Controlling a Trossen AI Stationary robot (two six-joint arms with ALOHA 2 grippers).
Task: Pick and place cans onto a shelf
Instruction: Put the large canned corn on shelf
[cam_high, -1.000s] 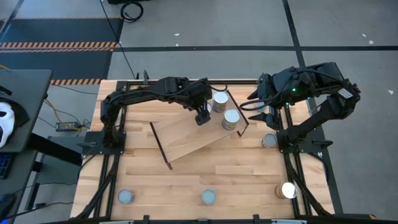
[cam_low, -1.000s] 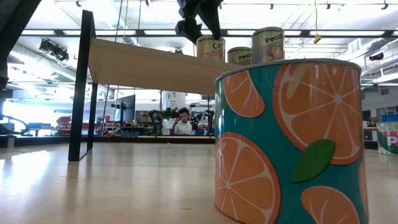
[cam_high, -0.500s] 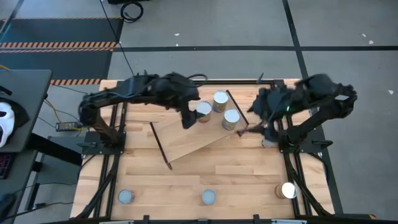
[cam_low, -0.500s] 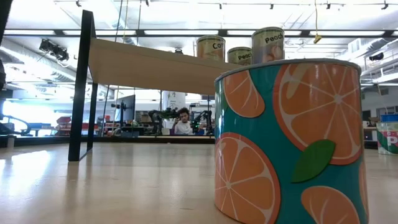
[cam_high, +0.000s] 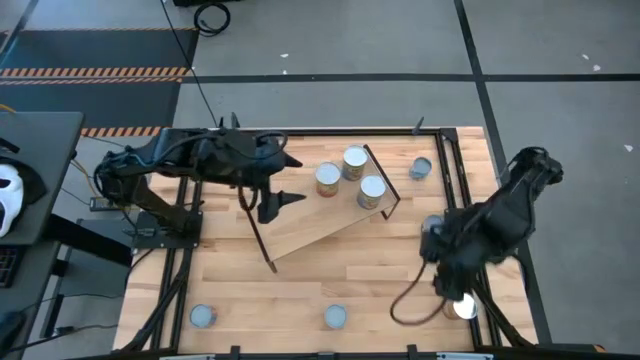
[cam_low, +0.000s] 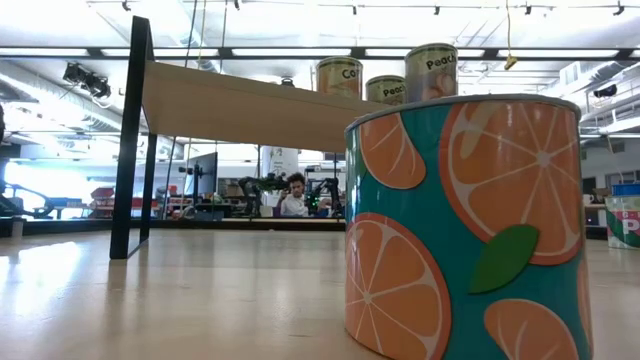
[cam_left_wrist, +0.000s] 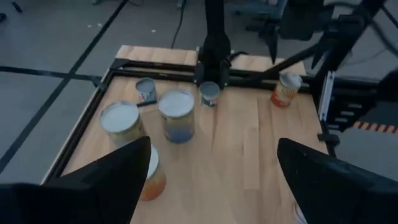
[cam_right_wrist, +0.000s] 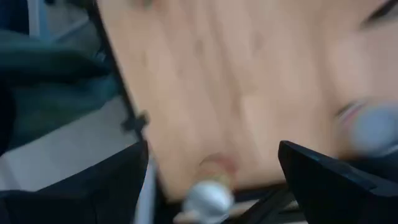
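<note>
The shelf (cam_high: 310, 225), a light-wood plank on black rod frames, stands slanted mid-table. Three cans (cam_high: 327, 179) (cam_high: 354, 162) (cam_high: 372, 190) stand on its far right end and also show in the low view (cam_low: 431, 70). Other cans stand on the table: far right (cam_high: 421, 168), near right (cam_high: 463, 305), near middle (cam_high: 335, 317), near left (cam_high: 203, 316). My left gripper (cam_high: 278, 201) hangs open above the shelf's left part, with nothing between its fingers (cam_left_wrist: 93, 186). My right gripper (cam_high: 447, 285) is open above the table, close to the near-right can (cam_right_wrist: 208, 194).
An orange-printed can (cam_low: 460, 230) fills the low view's foreground. Black frame rails (cam_high: 455, 180) run along the table's left and right sides. A cable loop (cam_high: 408, 305) lies near the right gripper. Bare tabletop (cam_high: 300, 290) lies between the shelf and the near cans.
My left gripper has drawn back from the cans on the shelf toward the table's left edge and risen, staying open. My right arm has swung from the far right toward the near-right corner, sunk and tipped to point down. The three cans on the shelf have not moved.
</note>
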